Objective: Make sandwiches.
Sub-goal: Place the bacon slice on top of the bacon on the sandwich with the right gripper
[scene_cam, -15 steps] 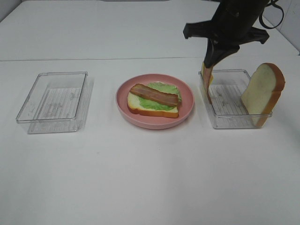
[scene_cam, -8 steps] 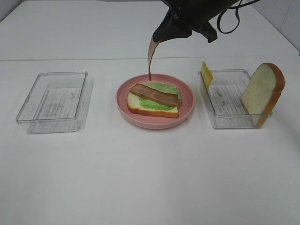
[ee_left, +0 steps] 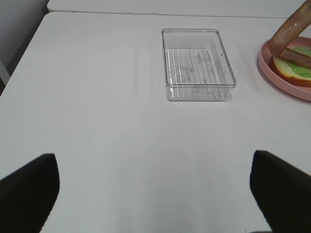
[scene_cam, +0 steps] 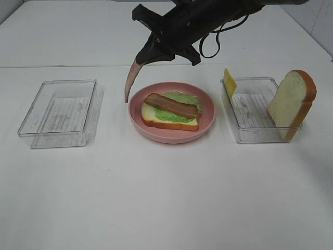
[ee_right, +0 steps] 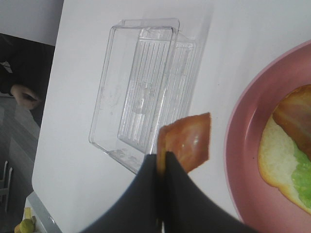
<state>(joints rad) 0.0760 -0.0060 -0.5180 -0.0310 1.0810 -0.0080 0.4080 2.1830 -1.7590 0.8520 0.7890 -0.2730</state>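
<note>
A bread slice with green lettuce and one bacon strip (scene_cam: 170, 111) lies on the pink plate (scene_cam: 207, 121). My right gripper (scene_cam: 148, 54) has reached across the middle and is shut on a second bacon strip (scene_cam: 131, 79), which hangs above the plate's left edge; the strip also shows in the right wrist view (ee_right: 187, 141). A bread slice (scene_cam: 292, 102) stands in the right clear tray (scene_cam: 248, 119), with a yellow cheese square (scene_cam: 229, 82) leaning at its left wall. My left gripper's fingertips (ee_left: 29, 184) are spread wide over bare table, holding nothing.
A clear tray with nothing in it (scene_cam: 60, 112) sits at the left; it also shows in the left wrist view (ee_left: 197, 64) and the right wrist view (ee_right: 141, 92). The white table extends toward the front.
My right gripper lifted the bacon strip out of the right tray and carried it leftward, past the plate's centre to its left edge. The left arm has not moved.
</note>
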